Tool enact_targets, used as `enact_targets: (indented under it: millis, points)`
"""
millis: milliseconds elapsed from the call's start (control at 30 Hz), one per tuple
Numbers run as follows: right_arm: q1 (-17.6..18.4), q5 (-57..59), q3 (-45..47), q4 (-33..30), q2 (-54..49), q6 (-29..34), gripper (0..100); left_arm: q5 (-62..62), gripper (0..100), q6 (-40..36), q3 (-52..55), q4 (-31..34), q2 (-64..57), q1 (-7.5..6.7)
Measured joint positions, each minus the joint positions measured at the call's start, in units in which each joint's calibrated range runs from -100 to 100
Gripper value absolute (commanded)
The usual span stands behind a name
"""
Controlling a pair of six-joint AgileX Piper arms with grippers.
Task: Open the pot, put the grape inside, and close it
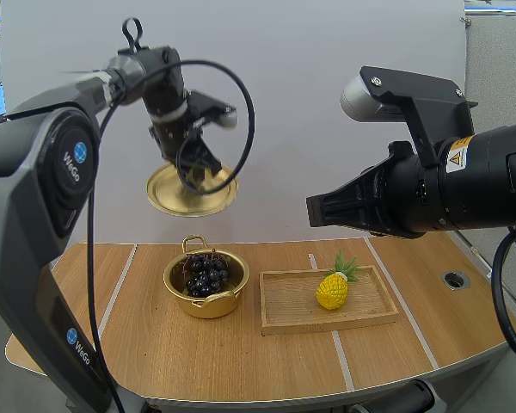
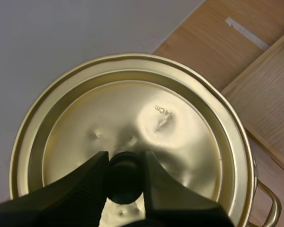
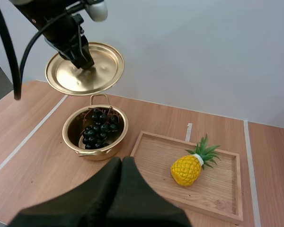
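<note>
The gold pot [image 1: 205, 284] stands open on the table with a bunch of dark grapes [image 1: 205, 274] inside it, also seen as pot [image 3: 94, 134] and grapes [image 3: 98, 129]. My left gripper [image 1: 189, 176] holds the gold lid [image 1: 192, 191] in the air above and behind the pot, pinching its black knob [image 2: 125, 177]; the lid [image 2: 132, 132] hangs roughly level. My right gripper [image 3: 122, 163] is shut on nothing, its fingers together as one dark wedge, raised over the table's right side [image 1: 314, 211].
A wooden tray [image 1: 327, 299] lies right of the pot with a yellow toy pineapple [image 1: 334, 288] on it. A small round hole [image 1: 455, 279] sits in the tabletop at far right. Pale tape lines cross the table.
</note>
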Motion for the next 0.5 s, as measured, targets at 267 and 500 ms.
enact_targets:
  millis: [267,500]
  points:
    - [0.00,0.00,0.00,-0.18,0.00,0.00,0,0.00,0,3.50,10.86,-2.86,2.77,0.00]
    - [0.00,0.00,0.00,-0.18,0.00,0.00,0,0.00,0,5.73,17.45,-6.62,2.77,0.00]
